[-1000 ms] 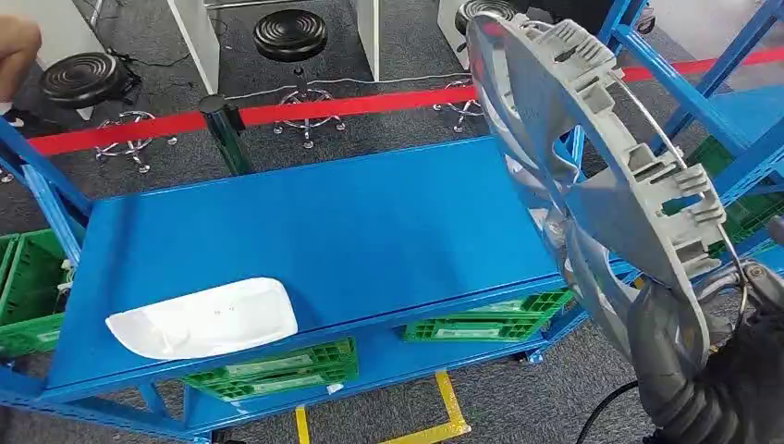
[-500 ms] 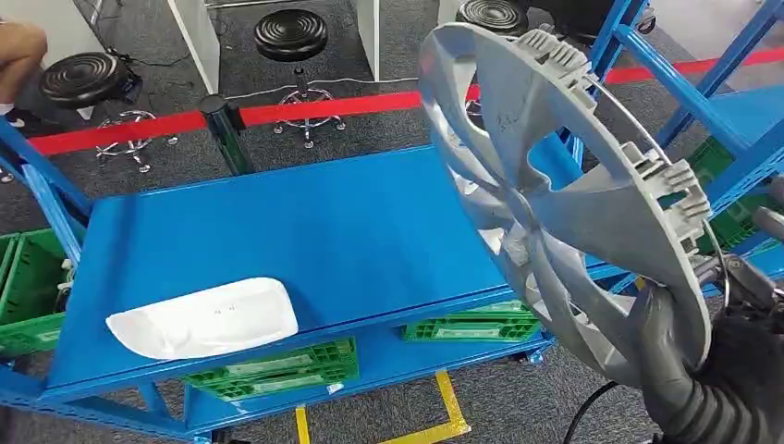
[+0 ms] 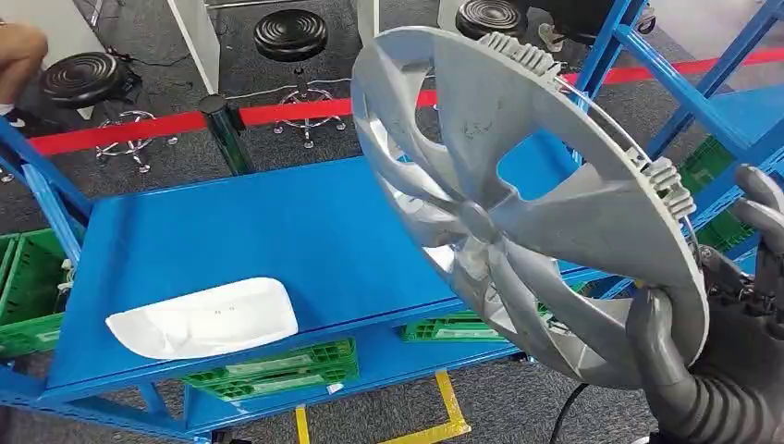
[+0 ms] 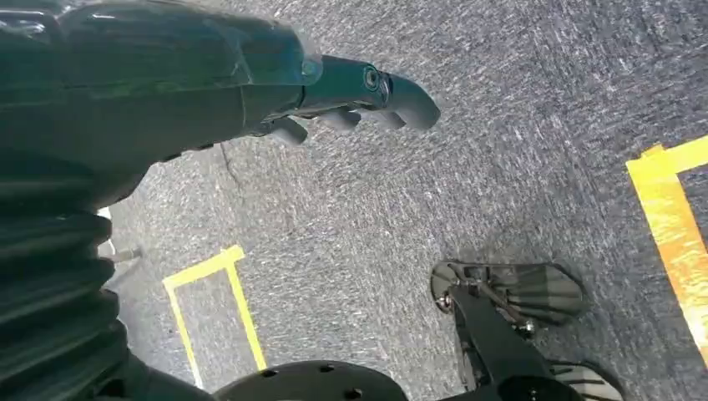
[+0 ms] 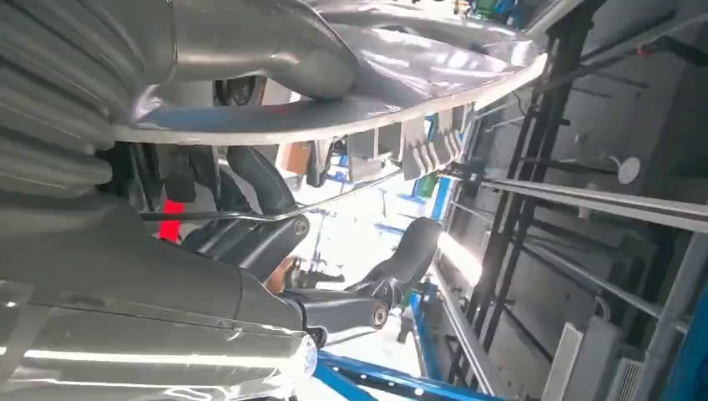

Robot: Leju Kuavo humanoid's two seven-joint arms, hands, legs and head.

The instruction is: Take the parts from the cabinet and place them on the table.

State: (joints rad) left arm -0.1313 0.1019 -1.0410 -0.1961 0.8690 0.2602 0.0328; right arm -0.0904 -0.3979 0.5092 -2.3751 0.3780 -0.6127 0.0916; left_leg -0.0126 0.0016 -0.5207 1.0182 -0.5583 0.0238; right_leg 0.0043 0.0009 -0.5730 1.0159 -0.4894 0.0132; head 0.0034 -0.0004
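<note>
The right hand (image 3: 707,347) pinches the grey wheel cover's (image 3: 518,199) rim, holding it tilted over the blue table's (image 3: 305,231) right end. The left hand (image 4: 250,83) hangs loosely spread above the floor, holding nothing. A white part (image 3: 203,317) lies at the table's near-left; green crates (image 3: 277,370) sit underneath, a red barrier (image 3: 277,111) and black stools (image 3: 291,37) beyond.

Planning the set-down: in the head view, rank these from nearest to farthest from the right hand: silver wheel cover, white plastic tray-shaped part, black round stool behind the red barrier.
1. Silver wheel cover: gripped by the right hand at its lower rim.
2. White plastic tray-shaped part: on the blue table's near left.
3. Black round stool: far side, beyond the red barrier.
</note>
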